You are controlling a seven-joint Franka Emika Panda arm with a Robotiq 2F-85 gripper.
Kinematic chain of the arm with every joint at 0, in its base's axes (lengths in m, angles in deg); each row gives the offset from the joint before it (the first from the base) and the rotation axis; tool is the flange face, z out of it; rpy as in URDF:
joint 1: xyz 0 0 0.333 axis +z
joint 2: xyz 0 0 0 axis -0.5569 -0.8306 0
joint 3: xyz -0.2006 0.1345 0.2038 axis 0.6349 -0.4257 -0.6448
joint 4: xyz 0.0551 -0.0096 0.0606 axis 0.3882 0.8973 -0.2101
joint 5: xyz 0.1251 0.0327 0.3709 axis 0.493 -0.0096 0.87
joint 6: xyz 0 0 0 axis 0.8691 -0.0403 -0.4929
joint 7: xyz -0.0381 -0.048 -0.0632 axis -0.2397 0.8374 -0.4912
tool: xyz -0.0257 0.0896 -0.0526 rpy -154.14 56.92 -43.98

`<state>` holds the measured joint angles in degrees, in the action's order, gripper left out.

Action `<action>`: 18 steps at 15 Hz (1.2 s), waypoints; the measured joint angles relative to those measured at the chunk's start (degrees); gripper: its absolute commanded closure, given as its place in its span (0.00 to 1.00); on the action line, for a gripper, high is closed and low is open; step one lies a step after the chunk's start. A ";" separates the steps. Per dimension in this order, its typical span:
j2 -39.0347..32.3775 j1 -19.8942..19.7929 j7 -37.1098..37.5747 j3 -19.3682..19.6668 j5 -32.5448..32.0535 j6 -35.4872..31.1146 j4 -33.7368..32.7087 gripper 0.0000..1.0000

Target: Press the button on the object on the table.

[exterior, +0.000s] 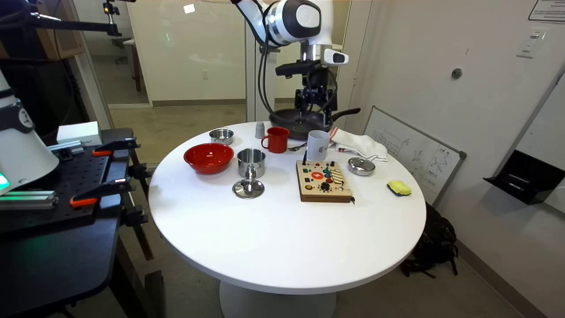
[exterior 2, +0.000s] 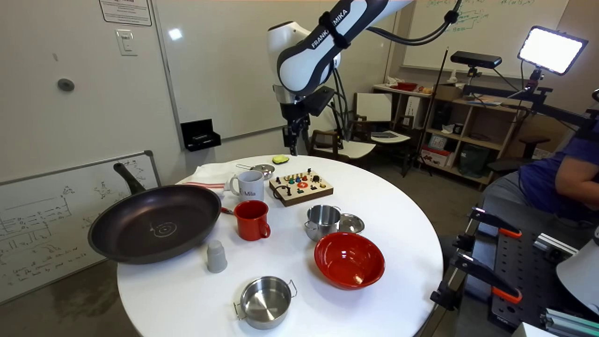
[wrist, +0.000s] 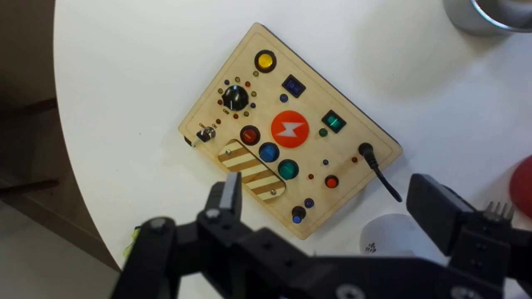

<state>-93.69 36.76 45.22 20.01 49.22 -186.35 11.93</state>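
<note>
The object, a flat wooden board [exterior: 315, 187] with coloured buttons, switches and a black knob, lies on the round white table [exterior: 265, 238]. It shows in an exterior view [exterior 2: 295, 199] and fully in the wrist view [wrist: 307, 145]. There, a yellow button [wrist: 265, 61] sits near one corner, red, blue and green buttons form a row, and a small orange-red button [wrist: 331, 181] lies near a short black cable [wrist: 382, 180]. My gripper [wrist: 327, 193] is open and empty, fingers wide apart, pointing down. It [exterior: 315, 117] hangs above the table, apart from the board.
A white mug [exterior: 317, 145] stands beside the board, with a red mug [exterior 2: 252, 220] and black pan [exterior 2: 154, 224] beyond. A steel pot [exterior: 251, 163], its lid [exterior: 248, 188], a red bowl [exterior: 209, 158], a lidded pan [exterior: 361, 166] and yellow sponge [exterior: 399, 187] surround it.
</note>
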 measured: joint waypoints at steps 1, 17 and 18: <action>-0.20 -0.32 -2.56 -0.11 -0.45 -0.61 0.00 0.00; -7.22 -17.21 -57.50 -16.00 8.84 -7.38 -2.56 0.00; -8.32 -17.02 -60.13 -16.39 9.09 -5.40 -3.73 0.00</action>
<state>-102.00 19.74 -14.91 3.63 58.31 -191.75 8.20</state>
